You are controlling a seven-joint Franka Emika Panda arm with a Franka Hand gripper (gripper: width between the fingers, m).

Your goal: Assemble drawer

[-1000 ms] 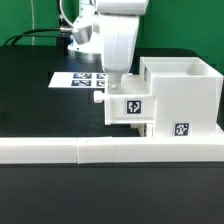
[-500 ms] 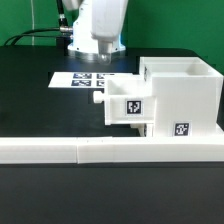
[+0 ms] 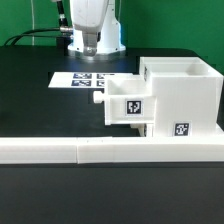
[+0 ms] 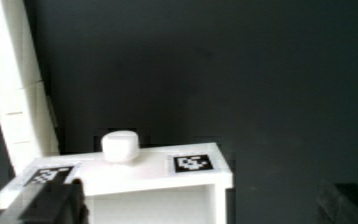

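The white drawer casing [image 3: 182, 88] stands at the exterior view's right. A shallow white tray [image 3: 127, 106] with a square tag sticks partly out of its upper slot, knob [image 3: 96, 97] pointing to the exterior view's left. A second tag [image 3: 181, 128] shows lower on the casing front. My gripper [image 3: 90, 46] hangs well above and behind the tray, touching nothing. In the wrist view the gripper [image 4: 197, 205] is open and empty, its dark fingers [image 4: 44, 206] spread wide above the tray [image 4: 158, 195], whose knob [image 4: 119, 145] and tag [image 4: 195, 162] show.
The marker board [image 3: 82, 78] lies flat on the black table behind the tray. A long low white border wall [image 3: 80, 150] runs along the front and also shows in the wrist view [image 4: 7, 90]. Cables hang at the back left.
The arm has risen from just over the tray and drawn back toward the exterior view's upper left. The tray has not moved.
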